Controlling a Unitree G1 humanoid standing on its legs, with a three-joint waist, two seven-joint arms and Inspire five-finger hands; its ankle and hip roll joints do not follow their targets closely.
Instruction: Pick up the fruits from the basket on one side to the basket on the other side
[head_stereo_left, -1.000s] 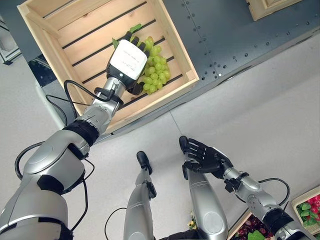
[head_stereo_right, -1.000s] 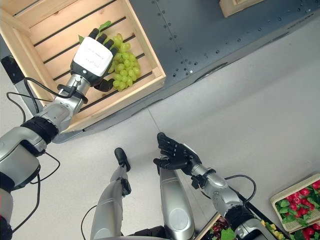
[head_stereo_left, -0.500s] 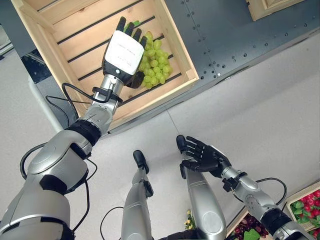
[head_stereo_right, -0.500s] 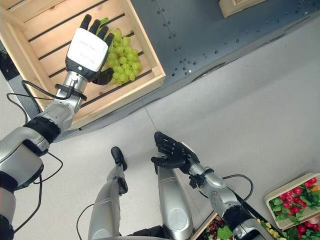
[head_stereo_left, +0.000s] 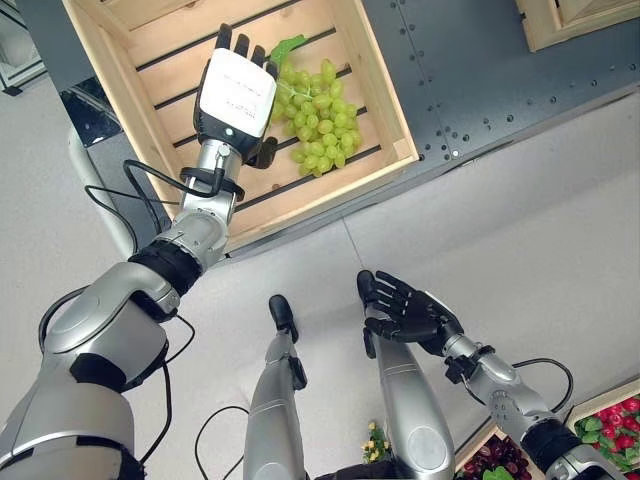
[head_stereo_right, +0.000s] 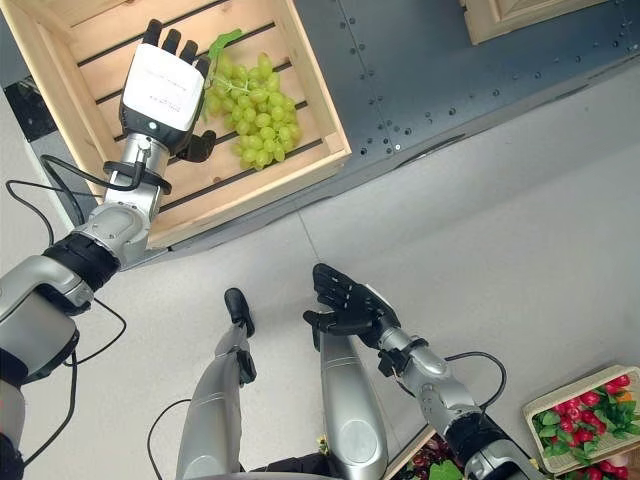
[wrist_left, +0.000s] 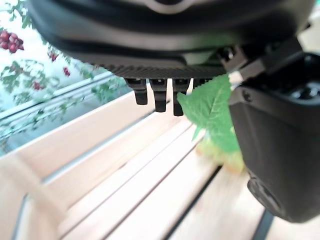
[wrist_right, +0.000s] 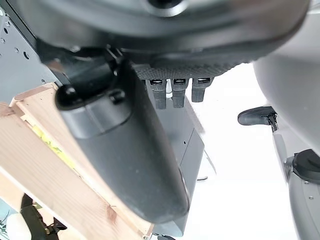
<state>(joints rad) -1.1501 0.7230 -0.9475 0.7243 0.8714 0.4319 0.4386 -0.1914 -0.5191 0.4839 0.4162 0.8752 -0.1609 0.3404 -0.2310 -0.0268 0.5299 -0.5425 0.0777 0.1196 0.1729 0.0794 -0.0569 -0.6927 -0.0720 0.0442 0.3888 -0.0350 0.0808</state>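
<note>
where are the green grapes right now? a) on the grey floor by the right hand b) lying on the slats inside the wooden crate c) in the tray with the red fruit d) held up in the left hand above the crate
b: the green grapes lie on the slats inside the wooden crate, with the left hand open beside them, its fingers straight and not curled round the bunch.

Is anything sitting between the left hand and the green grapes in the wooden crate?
Nothing visible does. The left hand hovers open over the wooden crate, right beside the bunch of green grapes. In the left wrist view only the bunch's own leaf lies between thumb and fingers. The right hand hangs open, low, away from the crate.
</note>
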